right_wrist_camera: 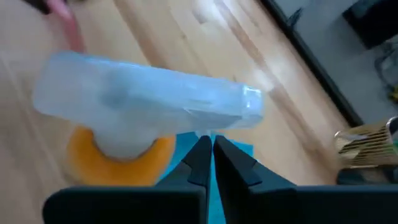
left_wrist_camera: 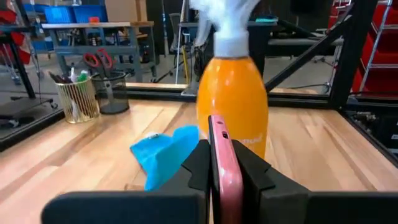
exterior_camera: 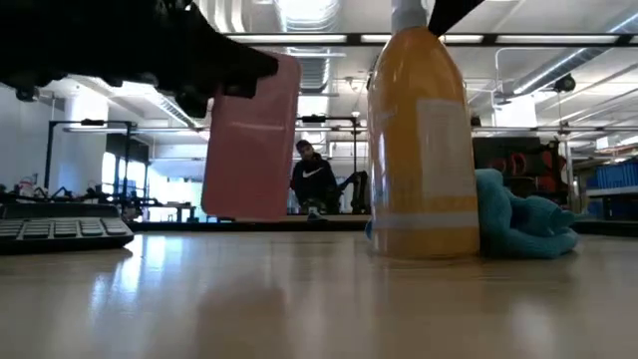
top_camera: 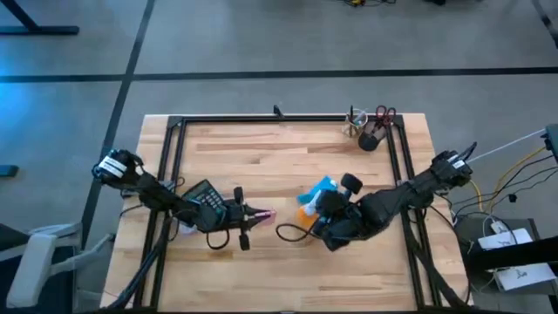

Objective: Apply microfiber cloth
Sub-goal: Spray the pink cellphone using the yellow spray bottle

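The turquoise microfiber cloth (top_camera: 323,185) lies crumpled on the table right behind the orange spray bottle (exterior_camera: 419,140); it also shows as cloth (exterior_camera: 526,224) and cloth (left_wrist_camera: 165,152). My right gripper (right_wrist_camera: 208,155) hovers over the cloth (right_wrist_camera: 242,151), fingers shut, beside the bottle's white spray head (right_wrist_camera: 146,99). My left gripper (left_wrist_camera: 221,177) is shut on a pink-cased phone (exterior_camera: 251,135), held left of the bottle (top_camera: 307,215). My left gripper pinches the phone between its two fingers, one on each flat face, at the phone's near end (left_wrist_camera: 219,186). The fingers reach level from the table's left. The phone stands on edge, upright, lifted clear of the table. My right gripper: I cannot tell whether its shut fingertips touch the cloth.
A dark calculator (top_camera: 206,195) lies under my left arm. A pen cup (left_wrist_camera: 78,99) and scissors (top_camera: 384,113) stand at the far right corner. A black frame (top_camera: 261,119) runs round the table. A person (exterior_camera: 313,179) sits in the room beyond.
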